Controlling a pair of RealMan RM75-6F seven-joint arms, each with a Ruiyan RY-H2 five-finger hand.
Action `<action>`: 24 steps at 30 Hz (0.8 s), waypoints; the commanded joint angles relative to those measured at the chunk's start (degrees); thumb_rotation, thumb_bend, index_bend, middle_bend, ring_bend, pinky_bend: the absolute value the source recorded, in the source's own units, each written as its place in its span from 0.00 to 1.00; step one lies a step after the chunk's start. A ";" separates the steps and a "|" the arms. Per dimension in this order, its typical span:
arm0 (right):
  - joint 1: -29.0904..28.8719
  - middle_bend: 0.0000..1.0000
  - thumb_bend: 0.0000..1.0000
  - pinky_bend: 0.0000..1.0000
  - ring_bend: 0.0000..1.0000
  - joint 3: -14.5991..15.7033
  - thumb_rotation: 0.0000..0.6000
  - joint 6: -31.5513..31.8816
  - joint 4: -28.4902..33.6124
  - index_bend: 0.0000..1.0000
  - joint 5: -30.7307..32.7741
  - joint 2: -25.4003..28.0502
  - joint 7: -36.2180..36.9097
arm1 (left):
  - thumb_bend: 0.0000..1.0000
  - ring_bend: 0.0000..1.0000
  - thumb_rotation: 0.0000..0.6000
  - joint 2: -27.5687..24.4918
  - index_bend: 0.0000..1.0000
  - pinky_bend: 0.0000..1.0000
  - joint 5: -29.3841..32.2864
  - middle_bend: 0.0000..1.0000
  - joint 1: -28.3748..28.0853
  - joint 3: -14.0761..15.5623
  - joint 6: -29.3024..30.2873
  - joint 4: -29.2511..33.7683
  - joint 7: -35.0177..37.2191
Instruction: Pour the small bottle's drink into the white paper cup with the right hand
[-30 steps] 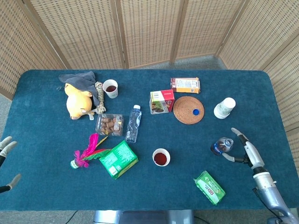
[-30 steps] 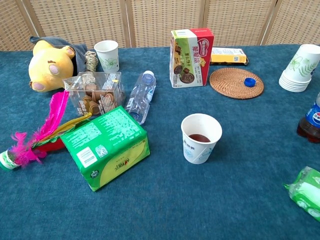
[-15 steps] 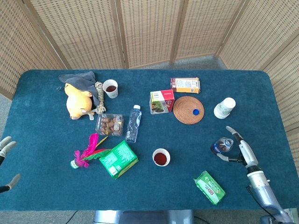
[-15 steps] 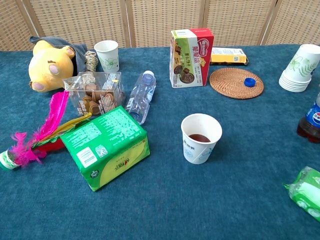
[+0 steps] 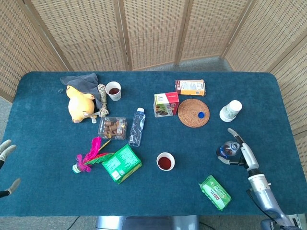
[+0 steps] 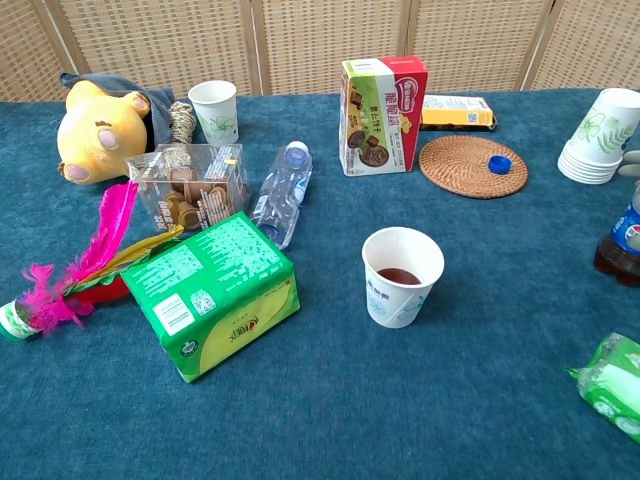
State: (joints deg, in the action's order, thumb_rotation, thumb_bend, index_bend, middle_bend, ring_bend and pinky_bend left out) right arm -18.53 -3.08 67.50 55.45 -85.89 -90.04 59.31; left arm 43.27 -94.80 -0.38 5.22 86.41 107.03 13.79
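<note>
Right now I have my right hand up against the small clear cola bottle with the blue label, which stands upright and uncapped on the blue-cloth bench. One finger reaches past the far side of the bottle and another curls round its near side, so the hand cups it, but I cannot tell from either view whether the fingers actually press on it. Taking that bottle as my landmark: the white paper cup holding dark drink sits well apart from it toward the bench's middle, the green wrapped packet lies near it on the front edge side, and the stack of white paper cups stands behind it. The round woven coaster with a blue bottle cap on it lies beyond the bottle, further inward. My left hand hangs with fingers apart, holding nothing, over the bench's far opposite end.
</note>
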 commanded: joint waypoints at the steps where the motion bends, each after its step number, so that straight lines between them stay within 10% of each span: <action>1: -0.04 0.00 0.00 0.04 0.00 -0.10 0.97 0.11 -0.31 0.00 0.11 -0.49 0.09 | 0.37 0.00 1.00 -0.04 0.00 0.00 0.05 0.00 -0.02 -0.01 -0.03 -0.08 0.23; 14: 0.27 0.00 0.00 0.15 0.00 -0.95 1.00 1.64 -0.72 0.01 0.62 -1.63 1.46 | 0.37 0.00 1.00 -0.13 0.00 0.00 -0.09 0.00 -0.04 0.04 -0.04 -0.20 0.52; 24: 0.61 0.21 0.15 0.23 0.04 -0.71 1.00 2.37 -2.77 0.27 0.32 -2.85 2.91 | 0.37 0.00 1.00 -0.05 0.00 0.00 -0.14 0.00 -0.11 0.09 -0.26 0.03 -0.07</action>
State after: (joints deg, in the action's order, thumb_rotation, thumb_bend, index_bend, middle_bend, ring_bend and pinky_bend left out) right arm -17.95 -3.76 69.77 52.78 -85.57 -92.80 62.14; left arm 43.22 -94.94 -0.49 5.31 86.15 107.05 13.73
